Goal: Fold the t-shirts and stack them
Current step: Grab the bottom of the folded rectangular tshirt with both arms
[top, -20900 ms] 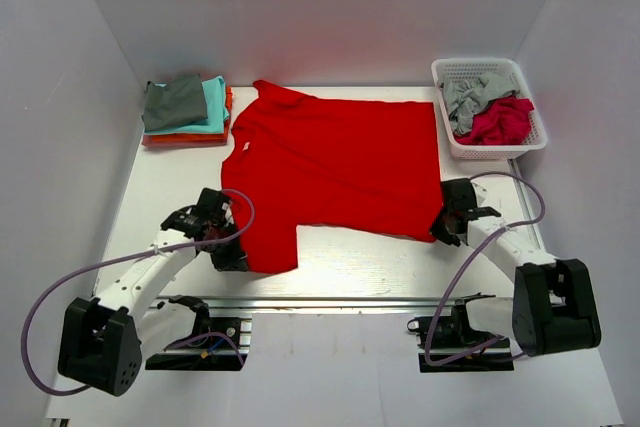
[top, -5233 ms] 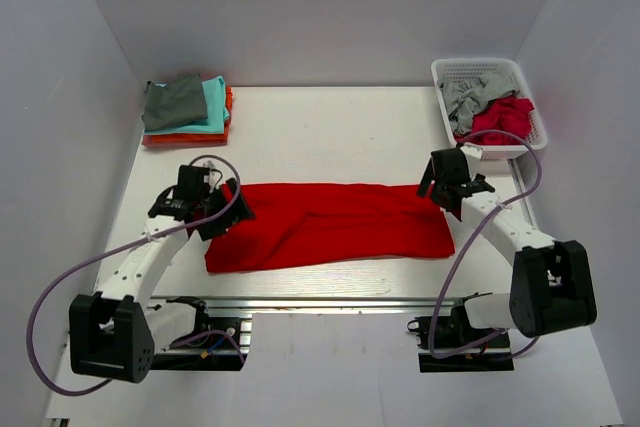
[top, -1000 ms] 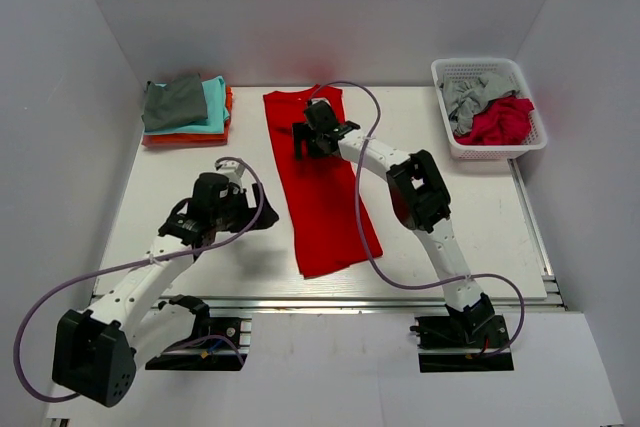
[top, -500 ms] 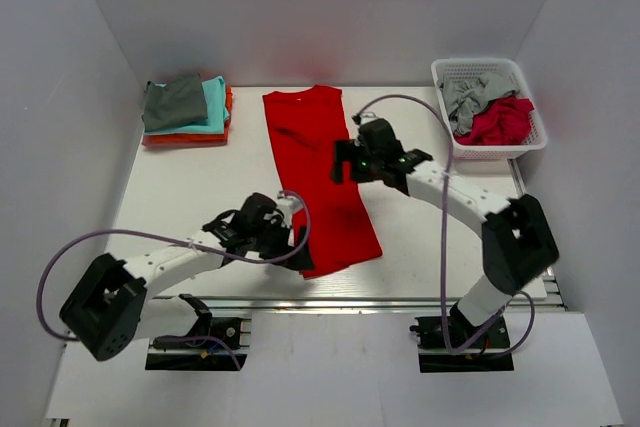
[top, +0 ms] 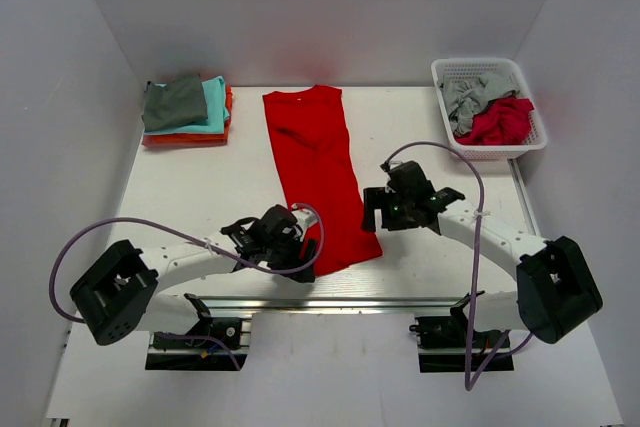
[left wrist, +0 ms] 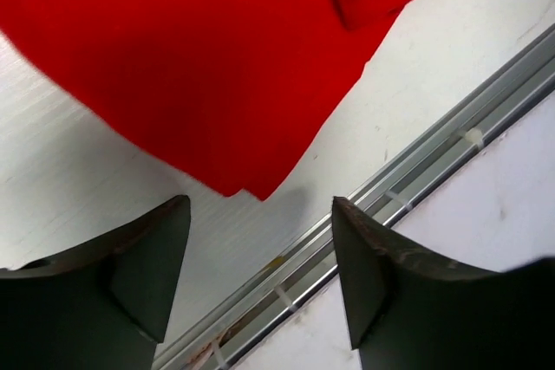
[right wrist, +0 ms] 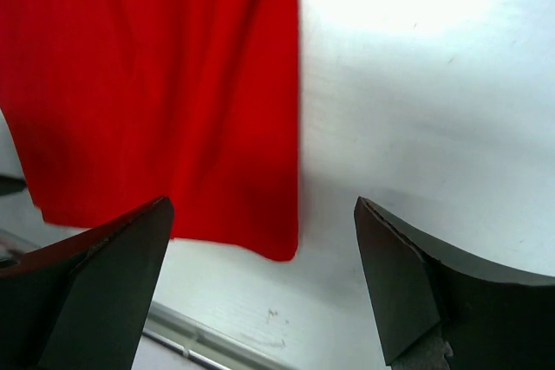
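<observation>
A bright red t-shirt (top: pixel 315 162) lies folded into a long narrow strip, running from the far middle of the table towards the near edge. My left gripper (top: pixel 300 252) is open just off the strip's near left corner (left wrist: pixel 250 188), with only bare table between its fingers (left wrist: pixel 147 257). My right gripper (top: pixel 378 212) hangs wide open beside the near right corner (right wrist: pixel 282 249) and holds nothing. Folded t-shirts (top: pixel 185 110) are stacked at the far left, grey on top of teal and orange.
A white basket (top: pixel 528 97) at the far right holds crumpled grey and crimson shirts. A metal rail (top: pixel 350 302) runs along the table's near edge, also seen close under the left gripper (left wrist: pixel 416 162). White walls enclose the left, far and right sides.
The left gripper slid right to the strip's near left corner and its jaws narrowed a little. The right arm drew back from the far end to the near right corner. The shirt stayed put.
</observation>
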